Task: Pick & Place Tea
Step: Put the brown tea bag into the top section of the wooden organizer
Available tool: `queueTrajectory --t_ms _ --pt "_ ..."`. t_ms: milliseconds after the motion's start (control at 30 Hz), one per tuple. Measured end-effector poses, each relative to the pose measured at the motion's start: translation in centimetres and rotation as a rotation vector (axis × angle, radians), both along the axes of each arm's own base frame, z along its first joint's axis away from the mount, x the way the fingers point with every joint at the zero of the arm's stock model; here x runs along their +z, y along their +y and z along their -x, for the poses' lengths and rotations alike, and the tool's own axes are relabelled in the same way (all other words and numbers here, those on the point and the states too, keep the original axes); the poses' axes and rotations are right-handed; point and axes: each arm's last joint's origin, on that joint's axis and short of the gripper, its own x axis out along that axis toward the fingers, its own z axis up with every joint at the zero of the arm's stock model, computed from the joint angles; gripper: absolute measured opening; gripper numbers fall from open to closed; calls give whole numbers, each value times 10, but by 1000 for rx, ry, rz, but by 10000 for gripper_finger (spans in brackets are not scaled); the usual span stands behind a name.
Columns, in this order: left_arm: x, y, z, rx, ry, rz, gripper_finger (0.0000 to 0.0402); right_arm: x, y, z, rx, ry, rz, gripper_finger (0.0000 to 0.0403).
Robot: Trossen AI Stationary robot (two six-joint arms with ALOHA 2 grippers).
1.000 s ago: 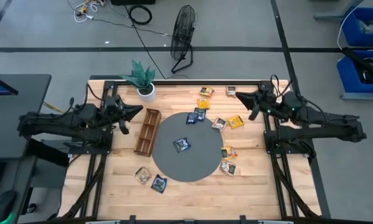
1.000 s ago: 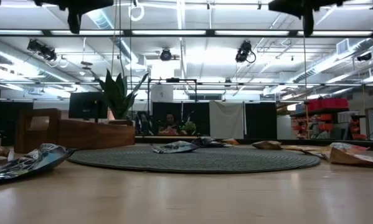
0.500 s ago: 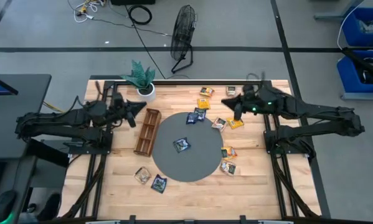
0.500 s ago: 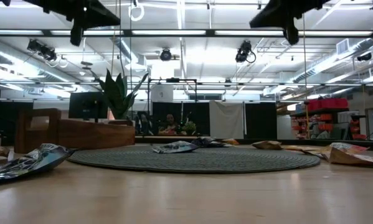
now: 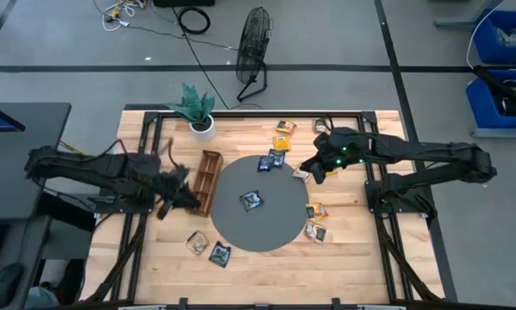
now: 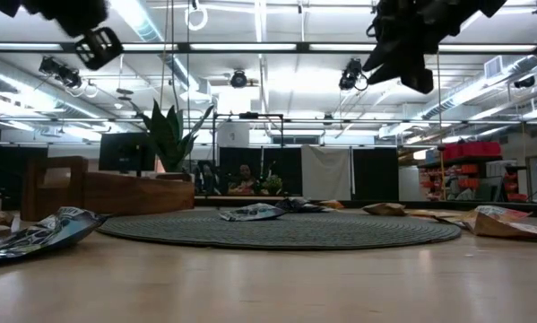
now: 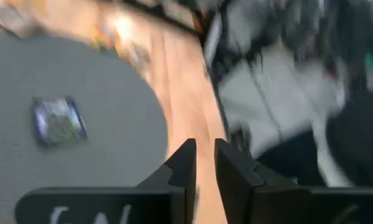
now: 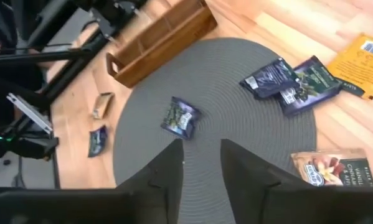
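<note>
Tea sachets lie scattered. One dark sachet sits mid-mat, and two dark ones lie on the mat's far edge. Yellow and tan ones lie at the right, and two more at the near left. My right gripper hangs open above the mat's far right edge, with nothing between its fingers. My left gripper hovers by the wooden tray's near end. Its fingers stand a narrow gap apart and hold nothing.
The long wooden tray stands left of the round grey mat. A potted plant stands at the far left corner. Bare wood shows along the near edge. In the low view both grippers hang high above the table.
Both grippers have come down and tipped their fingers downward. My left gripper has swung from the tray's far end toward the table's near edge, alongside the tray. My right gripper has gone from the far right corner toward the mat. No sachet has moved.
</note>
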Motion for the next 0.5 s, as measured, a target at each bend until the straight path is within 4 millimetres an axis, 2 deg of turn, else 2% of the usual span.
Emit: queueTrajectory --t_ms 100,200,333,500 --pt "-7 -13 2 -145 37 -63 84 -4 -1 -3 2 20 0 126" --pt "-14 -25 -1 -217 62 -122 107 -6 -1 -5 3 29 -1 130" --pt "-29 -39 -9 -261 140 -215 156 -6 -1 -5 11 32 9 130" --pt "-54 -57 -20 -374 201 -415 223 -6 -1 -5 19 31 19 130"
